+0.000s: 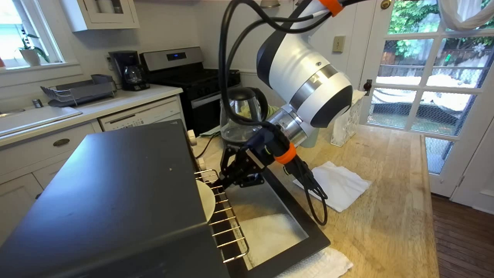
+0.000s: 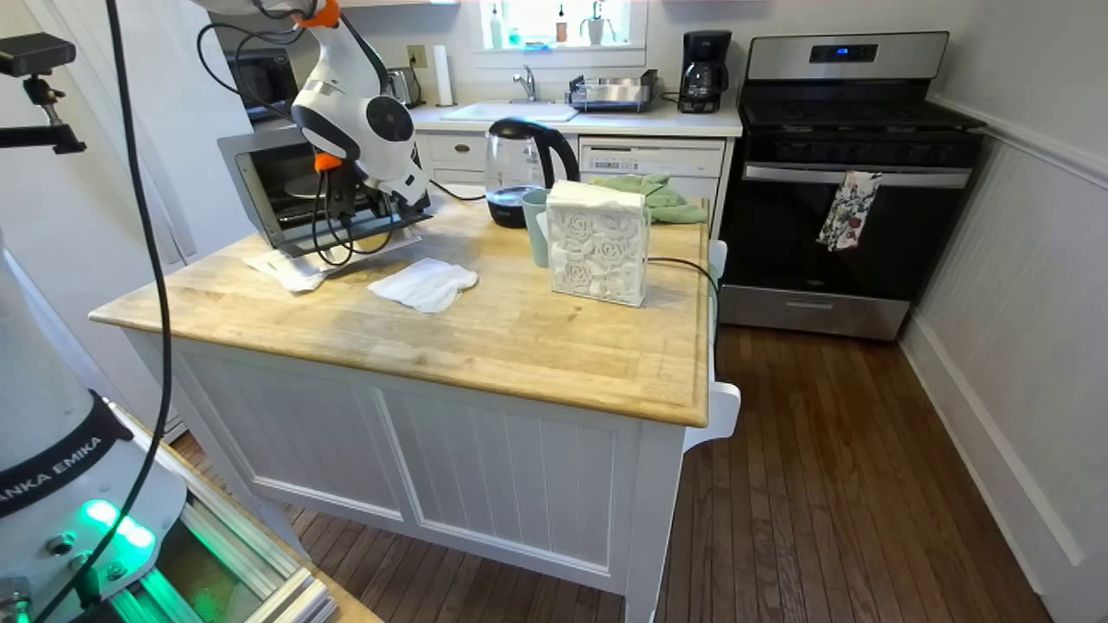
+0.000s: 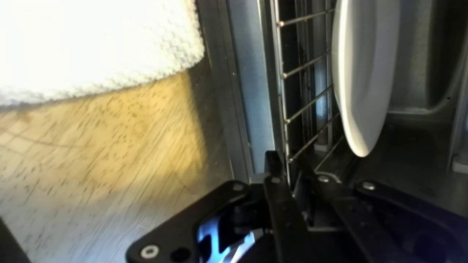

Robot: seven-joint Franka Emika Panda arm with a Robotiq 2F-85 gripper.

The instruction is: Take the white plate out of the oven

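Plate (image 1: pixel 207 200) lies at the open front of the oven (image 1: pixel 131 185), and you have the table (image 2: pixel 554 342) beneath it all. The oven stands on that table, its door (image 1: pixel 294 210) lowered. You can see the rack (image 3: pixel 284 75) jutting from the oven over the door. The kettle (image 2: pixel 516 163) is near the oven's knob end; a napkin (image 1: pixel 341 187) lies in front of the oven. The plate rests on the rack, farther into the oven than your pincer (image 3: pixel 289 165), near its fingertips but apart from them. You have the pincer narrow, pinching the rack's front bar.
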